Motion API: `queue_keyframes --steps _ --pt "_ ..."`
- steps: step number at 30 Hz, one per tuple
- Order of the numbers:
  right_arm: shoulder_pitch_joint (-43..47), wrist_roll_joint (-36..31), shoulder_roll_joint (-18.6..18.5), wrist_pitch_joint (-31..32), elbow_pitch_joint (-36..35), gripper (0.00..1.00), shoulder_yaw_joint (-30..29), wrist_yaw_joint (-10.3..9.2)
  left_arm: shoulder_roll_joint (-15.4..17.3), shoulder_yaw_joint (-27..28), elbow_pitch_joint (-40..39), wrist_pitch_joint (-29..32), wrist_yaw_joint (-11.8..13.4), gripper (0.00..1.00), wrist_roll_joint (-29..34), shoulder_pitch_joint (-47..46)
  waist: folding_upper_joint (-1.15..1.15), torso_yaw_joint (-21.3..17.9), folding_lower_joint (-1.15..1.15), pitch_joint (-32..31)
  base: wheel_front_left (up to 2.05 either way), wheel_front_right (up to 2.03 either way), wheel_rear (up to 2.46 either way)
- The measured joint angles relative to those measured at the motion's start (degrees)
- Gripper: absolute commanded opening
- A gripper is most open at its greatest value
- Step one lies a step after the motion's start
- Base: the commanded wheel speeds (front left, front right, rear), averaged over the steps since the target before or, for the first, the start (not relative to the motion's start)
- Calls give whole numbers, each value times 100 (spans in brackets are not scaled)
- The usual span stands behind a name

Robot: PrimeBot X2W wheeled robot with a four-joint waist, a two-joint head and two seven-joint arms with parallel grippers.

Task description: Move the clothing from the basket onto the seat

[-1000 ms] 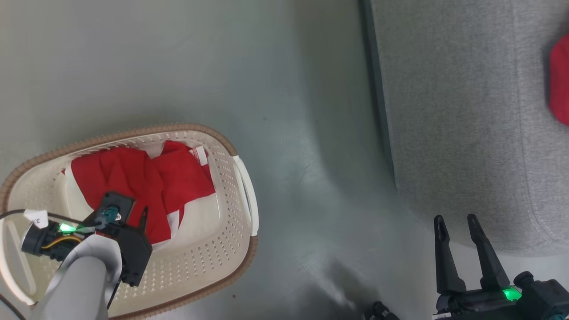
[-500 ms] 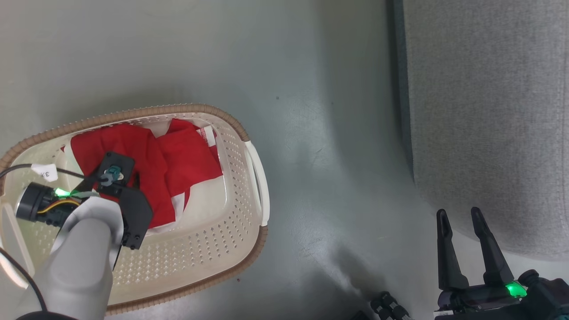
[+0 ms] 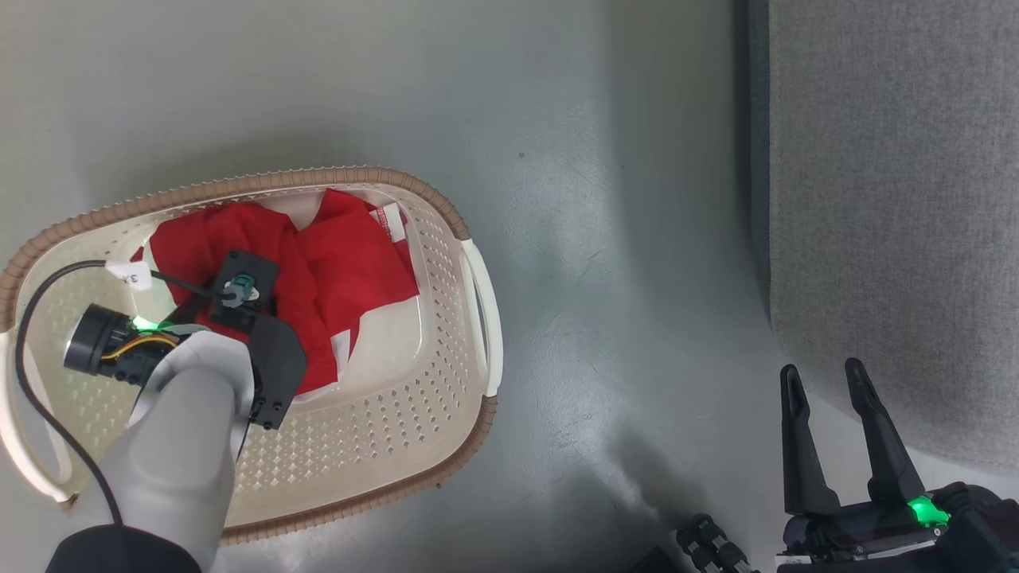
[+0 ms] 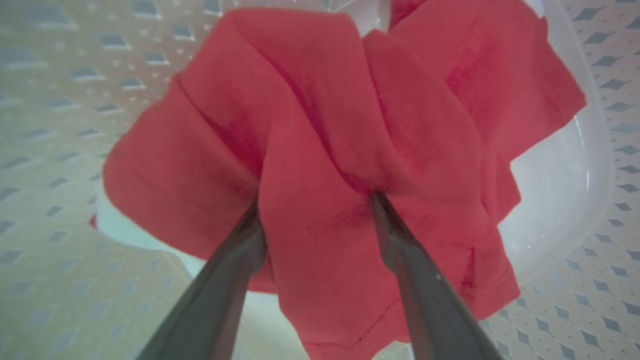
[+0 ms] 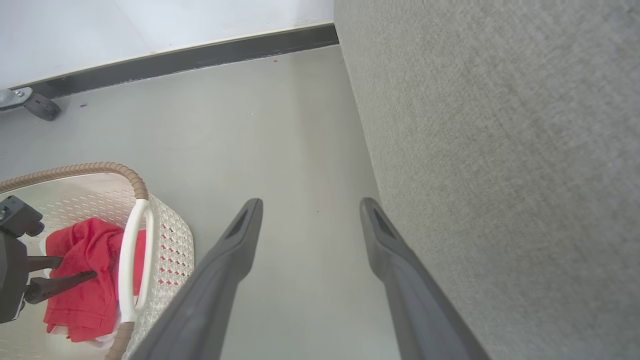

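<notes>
The left wrist view shows the left end effector (image 4: 316, 200) released, tips pressing the clothing (image 4: 310, 125) in the basket (image 4: 50, 100); from the head, its wrist covers them. The right end effector (image 3: 821, 368) is released too.

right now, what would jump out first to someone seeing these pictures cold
The bright red clothing heaped in the cream perforated basket at the left of the head view grabs the eye first. The left gripper is down in it, open, fingers pressing into the fabric. The right gripper hangs open over the floor beside the grey seat at right.
</notes>
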Motion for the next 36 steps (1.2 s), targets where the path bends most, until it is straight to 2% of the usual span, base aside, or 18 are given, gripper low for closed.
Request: queue_keyframes --steps 9,11,18,25,36 --pt "152 -44 1 0 -186 100 33 0 -130 -29 347 109 7 100 75 -128 -1 -12 -1 21 0 0 0" --pt "170 -71 2 0 -252 100 38 -1 -146 -4 421 177 33 0 73 -137 0 -21 -1 17 0 0 0" --pt "227 -76 4 0 -320 100 40 -9 -165 58 548 160 57 0 -12 -201 0 -44 -1 -8 0 0 0" --pt "-45 -74 9 0 -266 100 103 -1 -99 218 592 -118 49 0 -203 -193 -1 -74 0 -159 0 0 0" --pt "-829 176 10 0 311 100 268 7 90 274 716 -527 -8 0 -265 177 0 -194 -1 -632 0 0 0"
